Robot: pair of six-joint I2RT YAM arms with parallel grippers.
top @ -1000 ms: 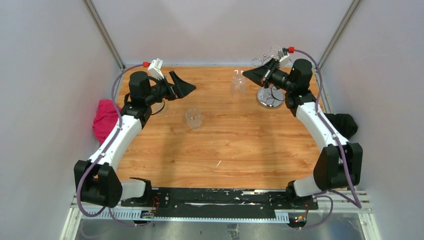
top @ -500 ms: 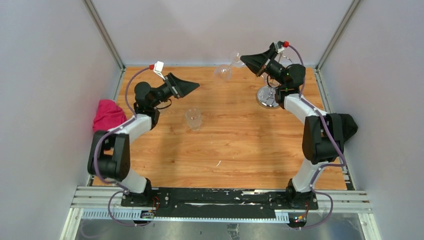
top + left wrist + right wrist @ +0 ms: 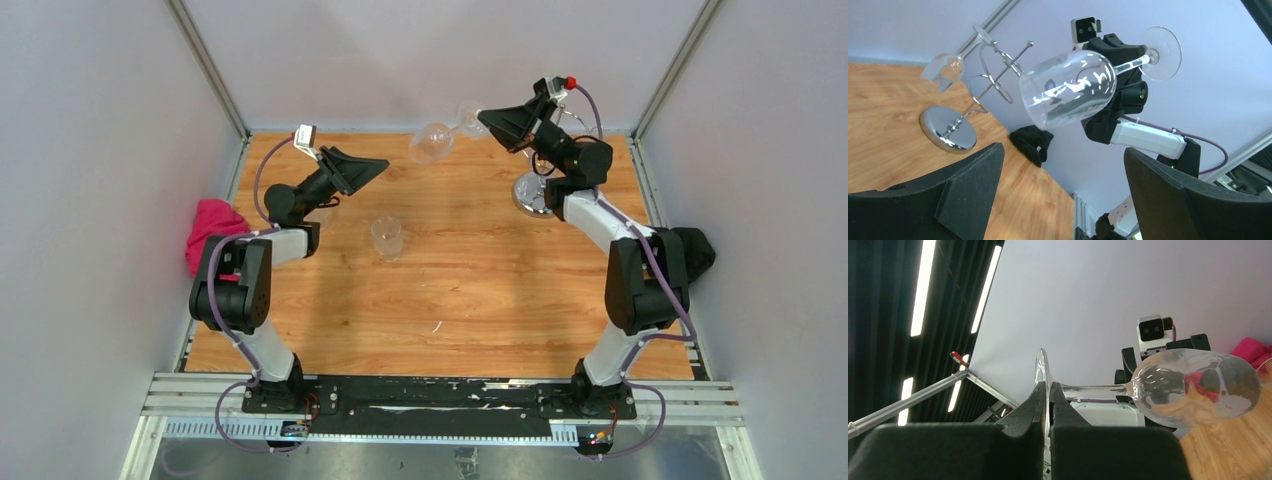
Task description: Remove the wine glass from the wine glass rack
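Note:
My right gripper (image 3: pixel 483 120) is shut on the round foot of a clear wine glass (image 3: pixel 432 143). It holds the glass sideways in the air above the table's far edge, bowl pointing left, away from the chrome wine glass rack (image 3: pixel 537 193). In the right wrist view the foot is pinched edge-on between my fingers (image 3: pixel 1048 388) and the bowl (image 3: pixel 1198 387) sticks out to the right. My left gripper (image 3: pixel 376 167) is open and empty, tilted up towards the glass. In the left wrist view the glass (image 3: pixel 1070 90) hangs above my open jaws (image 3: pixel 1063 155).
A second wine glass (image 3: pixel 943 72) hangs on the rack (image 3: pixel 945 131). A short clear tumbler (image 3: pixel 387 238) stands mid-table. A pink cloth (image 3: pixel 212 232) lies at the left edge and a black cloth (image 3: pixel 695 250) at the right edge. White walls enclose the table.
My right gripper has lifted the wine glass higher. My left arm has folded back and tilted its open gripper upward.

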